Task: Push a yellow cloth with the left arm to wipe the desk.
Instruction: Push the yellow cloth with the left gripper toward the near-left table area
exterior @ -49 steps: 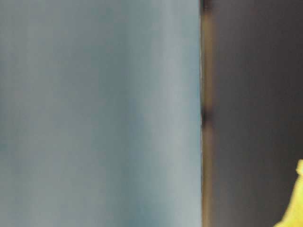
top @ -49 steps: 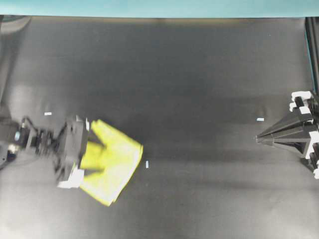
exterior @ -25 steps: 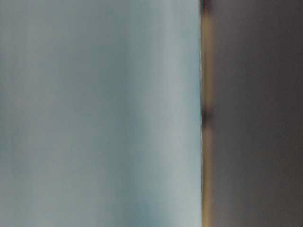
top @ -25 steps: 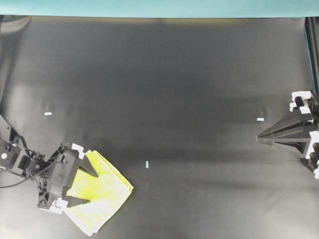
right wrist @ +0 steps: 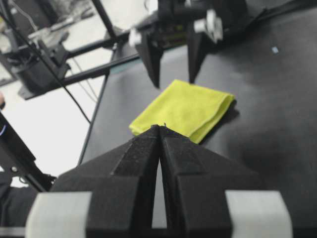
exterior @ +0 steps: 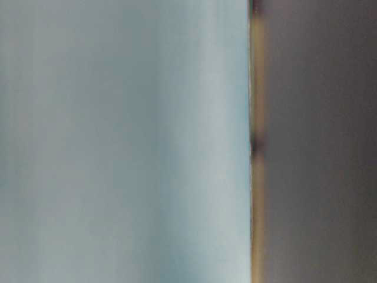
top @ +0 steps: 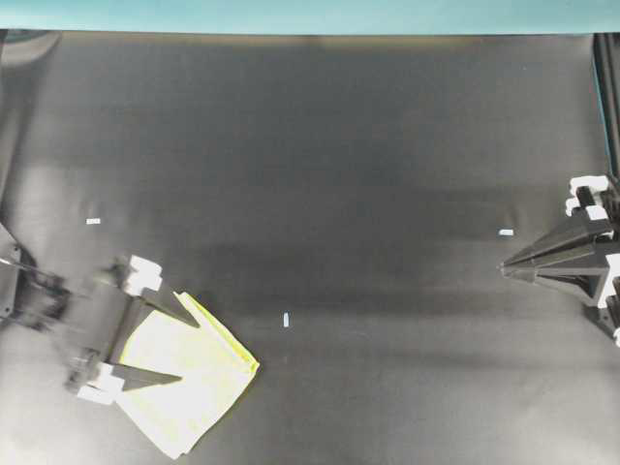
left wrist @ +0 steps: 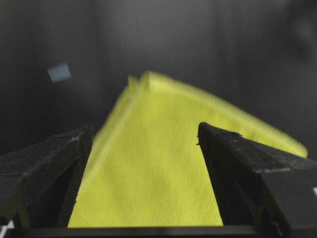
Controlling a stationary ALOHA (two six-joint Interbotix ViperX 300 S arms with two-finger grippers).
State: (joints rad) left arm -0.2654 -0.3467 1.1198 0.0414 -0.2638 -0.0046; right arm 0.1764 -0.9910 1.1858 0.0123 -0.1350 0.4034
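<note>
The yellow cloth (top: 199,383) lies flat on the black desk (top: 339,165) near its front left corner. My left gripper (top: 189,351) is open, with its two pointed fingers spread over the cloth's left part. In the left wrist view the cloth (left wrist: 153,168) fills the gap between the open fingers (left wrist: 247,168). In the right wrist view the left gripper (right wrist: 172,83) hangs at the cloth's far edge (right wrist: 185,106); I cannot tell whether it touches. My right gripper (top: 504,268) is shut and empty at the right edge, also seen in the right wrist view (right wrist: 159,128).
A teal strip (top: 310,15) runs along the desk's far edge. Small white marks sit on the desk (top: 286,320), (top: 93,221), (top: 506,232). The table-level view is blurred and shows only a pale wall (exterior: 118,141) and dark desk (exterior: 318,141).
The cloth slid toward the front left corner with the left gripper, then stayed put. The left gripper is now motion-blurred and its fingers look spread wider. The right arm has not moved.
</note>
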